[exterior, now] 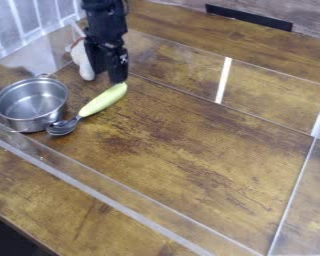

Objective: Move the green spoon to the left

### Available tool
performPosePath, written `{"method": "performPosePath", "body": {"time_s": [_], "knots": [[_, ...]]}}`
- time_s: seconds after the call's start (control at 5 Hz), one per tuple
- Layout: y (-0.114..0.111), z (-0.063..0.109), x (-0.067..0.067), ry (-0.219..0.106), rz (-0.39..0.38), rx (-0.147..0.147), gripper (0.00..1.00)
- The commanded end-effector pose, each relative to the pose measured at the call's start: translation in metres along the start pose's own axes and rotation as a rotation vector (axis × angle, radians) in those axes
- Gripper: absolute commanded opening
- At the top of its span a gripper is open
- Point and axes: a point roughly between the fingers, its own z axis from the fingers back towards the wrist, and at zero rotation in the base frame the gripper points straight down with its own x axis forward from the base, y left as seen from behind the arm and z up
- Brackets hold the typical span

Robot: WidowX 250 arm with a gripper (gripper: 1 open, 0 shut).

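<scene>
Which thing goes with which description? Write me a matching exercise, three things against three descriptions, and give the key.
1. Spoon with yellow-green plastic handle
2. Round silver metal bowl
3. Black robot claw

A. At the far end of the spoon's handle
B. Lying slantwise on the wood
C. Left of the spoon in the picture

Pairs: 1-B, 2-C, 3-A

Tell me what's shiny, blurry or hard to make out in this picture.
Camera view: pale glare streaks on the wooden table; bright highlights on the steel bowl; the dark gripper looks soft, its fingertips blending together; the spoon's scoop is small and indistinct.
</scene>
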Motion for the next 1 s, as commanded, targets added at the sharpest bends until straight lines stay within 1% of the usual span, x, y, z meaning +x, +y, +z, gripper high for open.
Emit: {"method": "performPosePath", "body": {"time_s": [0.0, 0.4, 0.6, 0.8], "knots": [[0.022, 0.020, 0.001, -0.050, -0.081, 0.042, 1.00], [0.026, 0.056, -0.003, -0.074, 0.011, 0.045, 1.00], [0.031, 0.057, -0.003, -0.076, -0.017, 0.039, 1.00], [0.034, 0.055, -0.004, -0.073, -0.048, 0.035, 1.00]]}}
